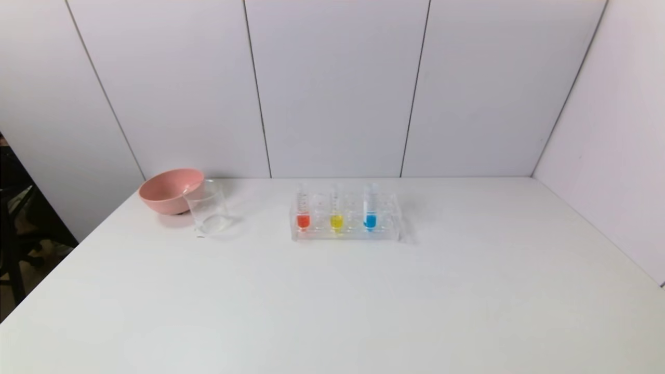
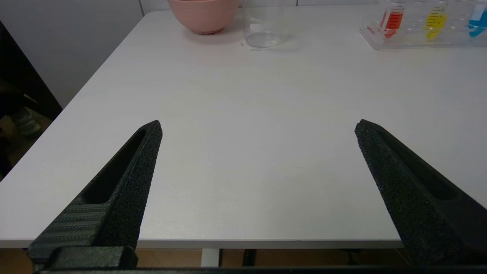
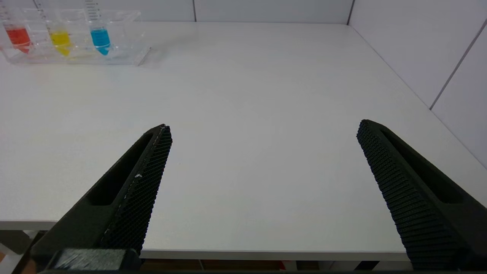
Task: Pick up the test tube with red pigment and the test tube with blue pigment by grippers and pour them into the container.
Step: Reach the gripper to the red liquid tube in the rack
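Observation:
The red-pigment test tube [image 1: 303, 210] stands upright at the left end of a clear rack [image 1: 347, 235], and the blue-pigment test tube [image 1: 369, 210] stands at the right. Both also show in the left wrist view, red tube [image 2: 392, 21] and blue tube [image 2: 477, 21], and in the right wrist view, red tube [image 3: 17, 36] and blue tube [image 3: 99, 36]. The clear glass beaker [image 1: 208, 208] stands empty left of the rack, also in the left wrist view [image 2: 263, 24]. My left gripper [image 2: 258, 127] and right gripper [image 3: 264, 127] are open and empty over the table's near edge, out of the head view.
A yellow-liquid tube [image 1: 336, 213] stands between the two in the rack. A pink bowl [image 1: 170, 190] sits behind and left of the beaker, touching it or nearly so. The white table [image 1: 363, 301] is bounded by white walls at the back and right; its left edge drops off.

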Available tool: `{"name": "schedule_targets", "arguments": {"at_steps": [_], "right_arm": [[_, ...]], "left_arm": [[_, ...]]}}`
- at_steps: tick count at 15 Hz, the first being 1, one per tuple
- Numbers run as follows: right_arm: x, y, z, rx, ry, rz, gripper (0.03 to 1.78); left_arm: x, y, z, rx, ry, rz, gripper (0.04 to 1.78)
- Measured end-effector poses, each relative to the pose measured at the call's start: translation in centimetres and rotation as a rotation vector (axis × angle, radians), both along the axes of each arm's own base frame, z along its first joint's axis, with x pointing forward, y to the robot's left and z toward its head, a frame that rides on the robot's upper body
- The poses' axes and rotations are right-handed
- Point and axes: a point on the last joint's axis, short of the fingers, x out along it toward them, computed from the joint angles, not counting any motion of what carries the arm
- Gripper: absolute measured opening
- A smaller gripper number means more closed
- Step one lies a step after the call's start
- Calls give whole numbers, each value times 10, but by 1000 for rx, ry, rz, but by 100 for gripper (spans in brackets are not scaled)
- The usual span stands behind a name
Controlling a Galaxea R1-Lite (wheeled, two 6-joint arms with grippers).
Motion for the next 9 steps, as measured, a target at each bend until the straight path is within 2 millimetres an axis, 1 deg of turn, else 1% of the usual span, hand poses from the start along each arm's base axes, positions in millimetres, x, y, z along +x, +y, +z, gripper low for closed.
{"name": "schedule_targets", "arguments": {"at_steps": [9], "right_arm": [[0,0,0,-1,0,0,177]], "left_arm": [[0,0,0,0,0,0,177]]}}
